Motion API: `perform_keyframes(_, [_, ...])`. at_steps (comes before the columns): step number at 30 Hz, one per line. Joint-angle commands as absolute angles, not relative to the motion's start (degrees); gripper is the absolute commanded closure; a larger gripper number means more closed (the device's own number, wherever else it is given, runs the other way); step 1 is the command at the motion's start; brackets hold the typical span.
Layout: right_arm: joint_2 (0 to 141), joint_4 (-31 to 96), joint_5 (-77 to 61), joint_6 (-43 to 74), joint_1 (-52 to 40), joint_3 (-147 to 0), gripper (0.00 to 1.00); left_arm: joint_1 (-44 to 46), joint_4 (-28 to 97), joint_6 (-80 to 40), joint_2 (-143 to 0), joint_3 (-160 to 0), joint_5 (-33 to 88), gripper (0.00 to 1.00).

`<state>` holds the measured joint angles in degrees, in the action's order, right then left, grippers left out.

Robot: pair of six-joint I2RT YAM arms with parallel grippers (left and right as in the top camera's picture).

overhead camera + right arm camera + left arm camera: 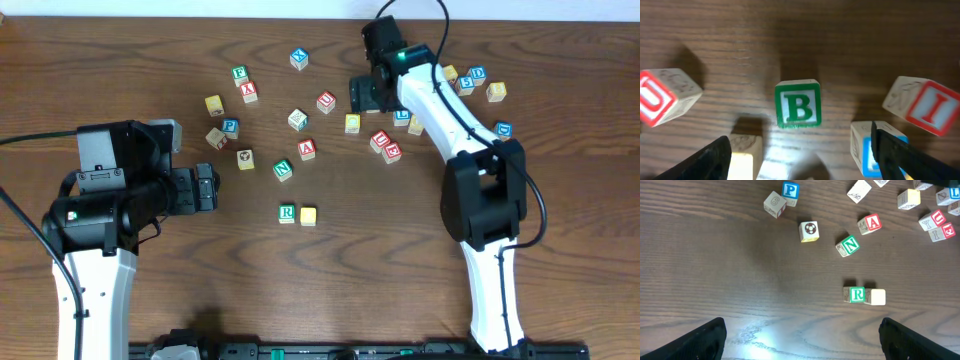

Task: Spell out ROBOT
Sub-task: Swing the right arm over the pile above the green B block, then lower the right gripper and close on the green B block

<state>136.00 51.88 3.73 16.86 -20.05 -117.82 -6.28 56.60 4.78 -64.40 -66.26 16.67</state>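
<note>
Right pincer [801, 146] gapes wide and empty close to the green B [797, 102]; left pincer [801, 330] likewise wide, empty.

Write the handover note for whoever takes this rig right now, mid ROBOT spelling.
Left pincer: open, empty, hanging short of the row.
Right pincer: open, empty, lined up on the green B, not touching it.
Done: green R placed, with a pale yellow cube close beside it as the next letter.
To do: place the B, then a second pale yellow cube, then the blue T, which I cannot pick out among the scattered cubes.
</note>
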Motion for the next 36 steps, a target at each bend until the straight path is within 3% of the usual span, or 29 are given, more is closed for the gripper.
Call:
perform_keyframes(1, [137.3, 50.7, 4.0, 18.7, -20.0, -118.9, 0.15, -6.5, 56.7, 5.5, -64.3, -67.0, 17.5, 0.04])
perform_keyframes(5, [138.0, 49.4, 4.1, 20.0, -20.0, -118.8, 0.12, -6.5, 56.7, 5.5, -64.3, -67.0, 17.5, 0.04])
perform_keyframes(22, [139.4, 47.1, 7.0, 20.4, -20.2, -118.8, 0.14, -6.5, 56.7, 5.5, -64.3, -67.0, 17.5, 0.04])
perform_keyframes(32, [139.4, 46.0, 7.2, 20.8, -20.3, -118.8, 0.30, -6.5, 56.7, 5.5, -64.3, -67.0, 17.5, 0.04])
perform_keyframes(36, [139.5, 46.0, 7.2, 20.8, -20.3, -118.8, 0.44, -6.5, 56.7, 5.5, -64.3, -67.0, 17.5, 0.04])
